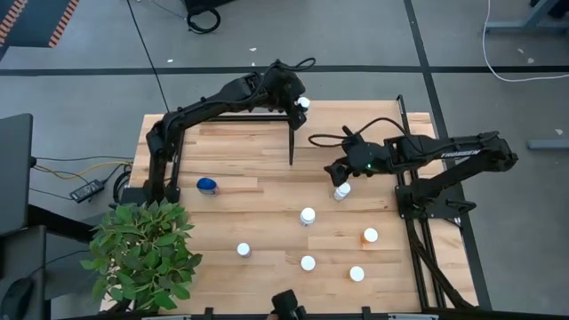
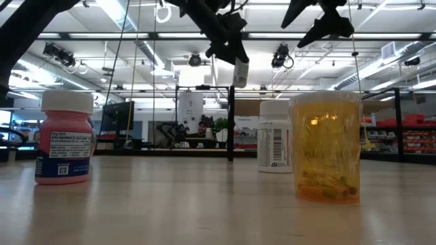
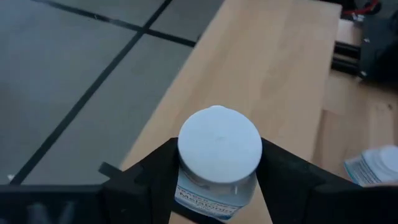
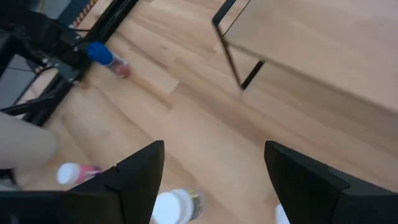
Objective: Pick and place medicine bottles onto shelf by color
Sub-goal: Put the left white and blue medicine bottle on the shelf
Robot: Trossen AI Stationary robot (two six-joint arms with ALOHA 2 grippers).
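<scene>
My left gripper (image 3: pixel 217 180) is shut on a white-capped medicine bottle (image 1: pixel 303 103), held high near the shelf's (image 1: pixel 364 120) right end. The shelf is a light-wood panel on black rails at the table's far left. My right gripper (image 4: pixel 214 180) is open and hovers over a white-capped bottle (image 1: pixel 341 190) that stands on the tabletop, touching nothing. A blue-capped bottle (image 1: pixel 206 185) stands upright at the left. Several more bottles stand toward the near edge, among them an orange one (image 1: pixel 370 236). My left gripper pinches the bottle between its two fingers, on the labelled body just under the white cap (image 3: pixel 211 198), one finger on each side. The bottle is lifted clear and hangs roughly upright, cap up, in the air (image 2: pixel 240 71).
A leafy plant (image 1: pixel 147 249) stands at the table's near left corner. In the low view a pink bottle (image 2: pixel 63 139), a white one (image 2: pixel 274 144) and an orange one (image 2: pixel 325 146) stand close to the camera. Bare tabletop lies between the blue-capped bottle and the shelf.
</scene>
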